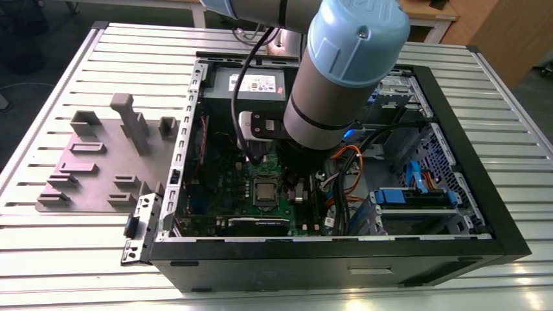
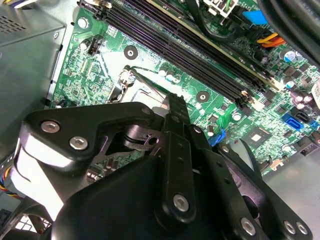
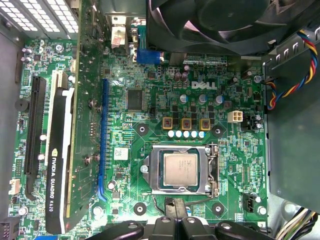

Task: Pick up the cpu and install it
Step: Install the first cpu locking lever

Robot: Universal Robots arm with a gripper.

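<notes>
Arm (image 1: 333,84): fat silver-grey tube w/ a pale blue joint cap (image 1: 359,29), one small screw in the cap, thin black band round the tube. Black cable (image 1: 245,65) runs down beside it. White-and-black camera block (image 1: 258,125) at wrist. Claw (image 2: 170,165): matte black links, rounded plates, silver screw heads & pivot pins; black finger bar down the middle.

My arm (image 1: 333,91) comes in from the top of the exterior view and hangs nearly straight down, its blue-capped joint uppermost and the grey forearm below it, wrist pointed downward. In the second wrist view I see my claw (image 2: 176,107) from behind its black linkages, both fingers drawn together into one narrow tip.
</notes>
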